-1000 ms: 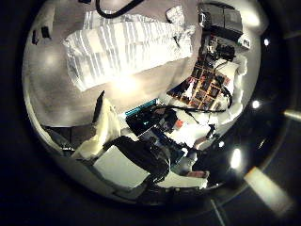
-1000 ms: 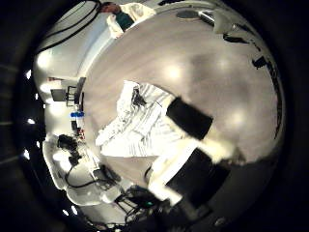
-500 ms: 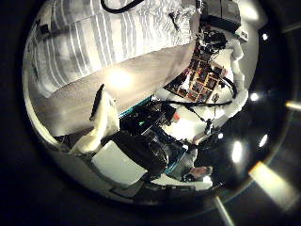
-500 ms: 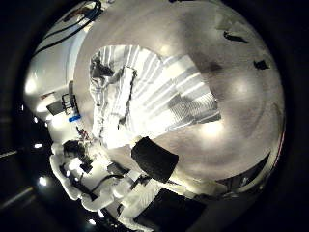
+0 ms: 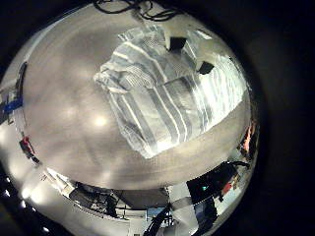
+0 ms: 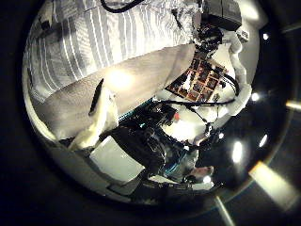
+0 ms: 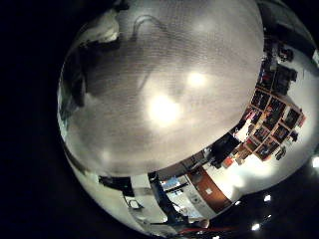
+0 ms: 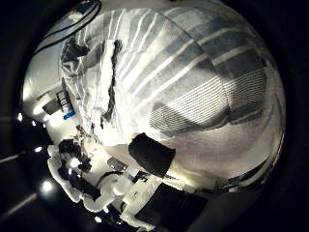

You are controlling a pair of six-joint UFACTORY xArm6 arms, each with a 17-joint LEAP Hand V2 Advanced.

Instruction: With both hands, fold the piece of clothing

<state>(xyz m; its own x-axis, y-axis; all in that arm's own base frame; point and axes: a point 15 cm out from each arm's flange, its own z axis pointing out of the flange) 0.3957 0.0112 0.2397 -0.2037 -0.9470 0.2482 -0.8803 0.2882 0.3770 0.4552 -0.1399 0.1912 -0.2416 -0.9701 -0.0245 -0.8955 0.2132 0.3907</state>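
Striped garment (image 5: 162, 93) lies spread flat on the bench (image 5: 69, 108), not yet folded, one end rumpled and bunched. Taking that bunched end as 12 o'clock on the cloth, the long axis runs 12 to 6 and the stripes run across it. No true bearing off either arm can be fixed, since the palm views have no set way up. From the left hand (image 6: 122, 155), the thumb side view shows cloth filling the area beyond the fingers, and bare bench lies directly below the palm. So the left sits over the cloth's edge, low and close. From the right hand (image 8: 154, 157), the thumb side view is almost wholly cloth, bunched end included, while its little finger side sees mostly bare bench. That puts the right over the garment's margin, thumb side inboard. Judgement: the right is the nearer to cloth, and both look placed to take one long edge. Fingers: only part of each hand shows, none seen closed on fabric. Cannot tell whether either is spread or curled. Two small dark shapes at the cloth's far edge cannot be identified.
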